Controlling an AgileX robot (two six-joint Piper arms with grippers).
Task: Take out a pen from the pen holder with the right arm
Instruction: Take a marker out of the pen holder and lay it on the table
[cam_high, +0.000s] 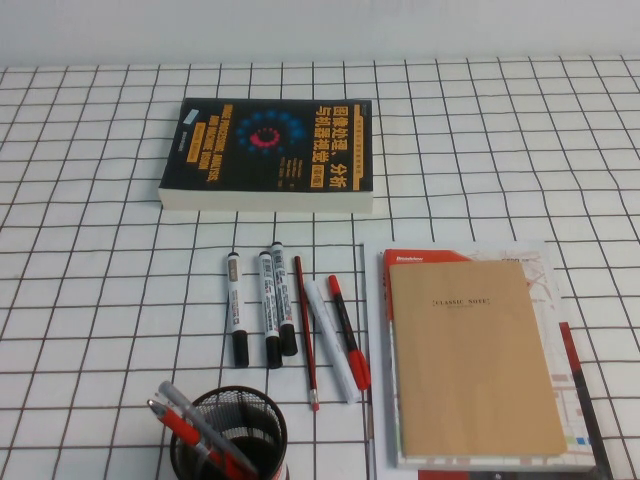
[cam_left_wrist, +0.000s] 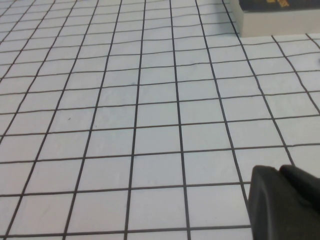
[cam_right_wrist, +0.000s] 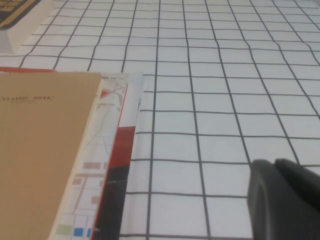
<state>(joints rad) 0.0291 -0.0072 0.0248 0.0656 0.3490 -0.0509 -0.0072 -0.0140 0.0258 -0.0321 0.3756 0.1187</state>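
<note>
Pens (cam_high: 187, 430) stood in the pen holder (cam_high: 268, 418), untouched.
Your right gripper (cam_right_wrist: 284, 199), shut and empty, hung past the notebook (cam_high: 470, 360) right of that holder; your left gripper (cam_left_wrist: 283, 201) hung over grid cloth (cam_left_wrist: 150, 125), state unclear.

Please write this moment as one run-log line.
stage: before reach | right hand: shut, beside notebook | left hand: over table | pens: in pen holder

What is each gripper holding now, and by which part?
Nothing is held. The right gripper, shut, is over the table beside the notebook; the left gripper is over bare table. The pens are in the pen holder.
</note>
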